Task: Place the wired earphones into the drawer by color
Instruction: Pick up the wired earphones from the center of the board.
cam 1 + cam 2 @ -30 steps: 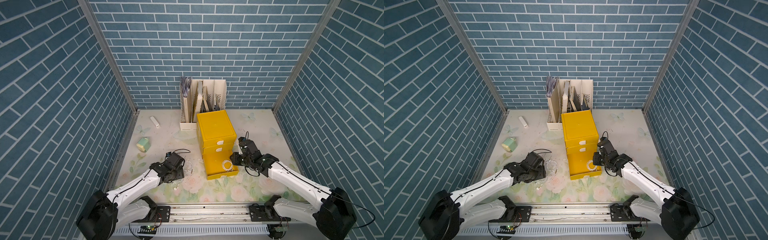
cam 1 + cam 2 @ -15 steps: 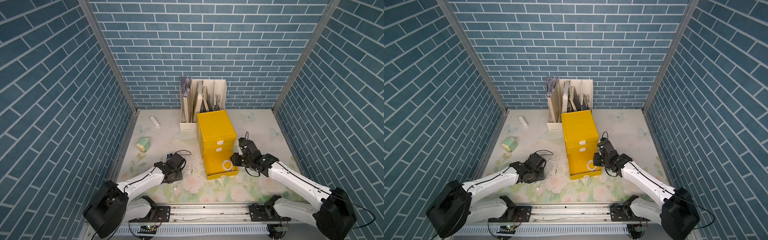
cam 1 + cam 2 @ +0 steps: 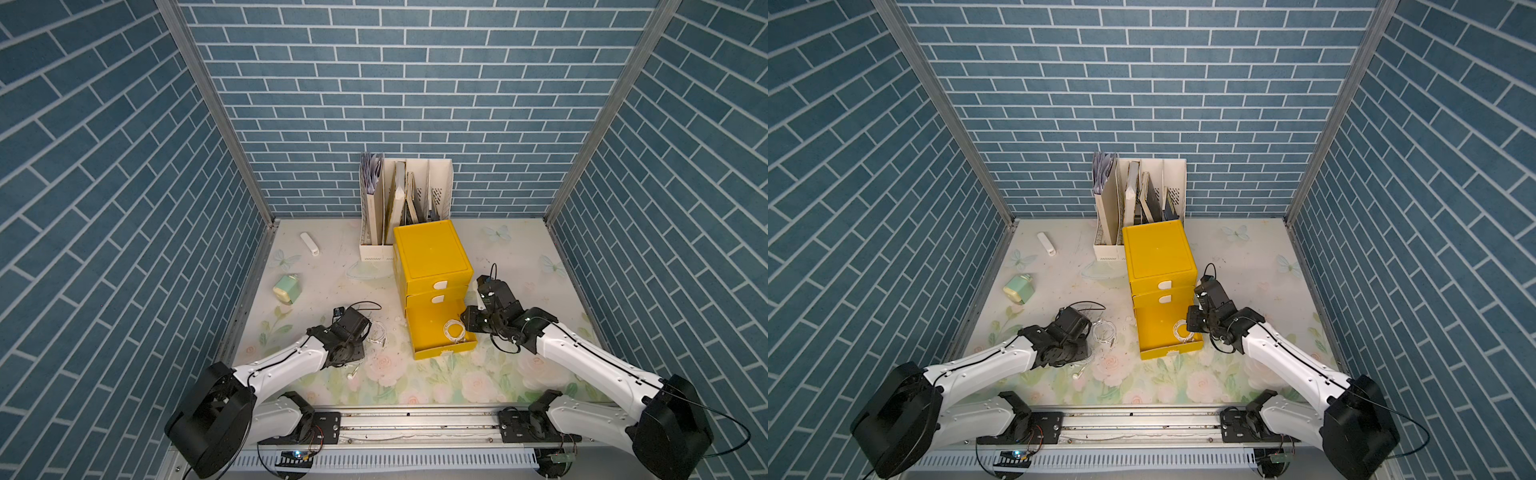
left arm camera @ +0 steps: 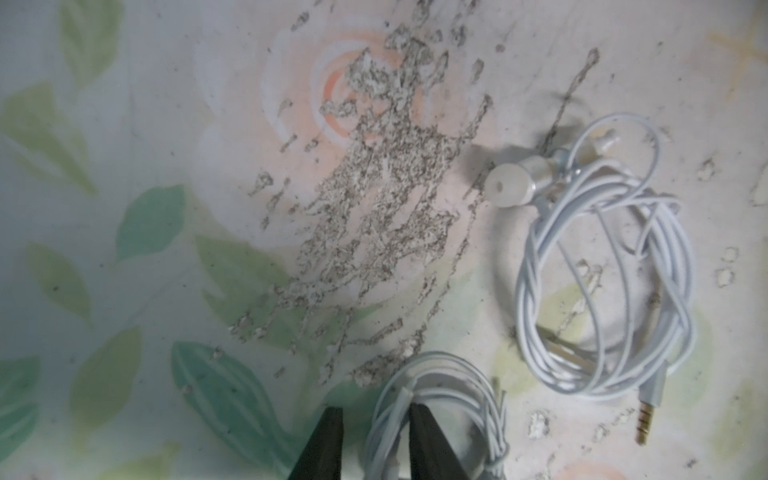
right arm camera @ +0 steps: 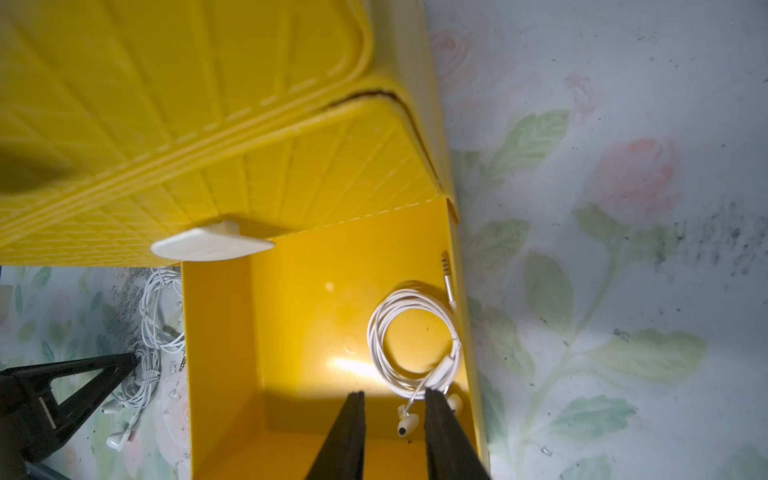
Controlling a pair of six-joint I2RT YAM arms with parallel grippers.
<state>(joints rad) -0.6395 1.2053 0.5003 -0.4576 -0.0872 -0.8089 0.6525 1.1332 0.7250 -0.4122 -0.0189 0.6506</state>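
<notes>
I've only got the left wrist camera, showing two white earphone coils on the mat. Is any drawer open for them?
Observer: Yes. The bottom drawer of the yellow cabinet is pulled out, and the two drawers above it are shut.
Operator: Is anything in it already?
Observer: One white earphone coil lies on its floor, close to the side wall nearest the right arm.
Operator: And where's the right gripper?
Observer: The right gripper hangs just over that drawer, jaws apart, with nothing between them.

R tool w/ jaws apart over white earphone coil in open yellow drawer
</notes>
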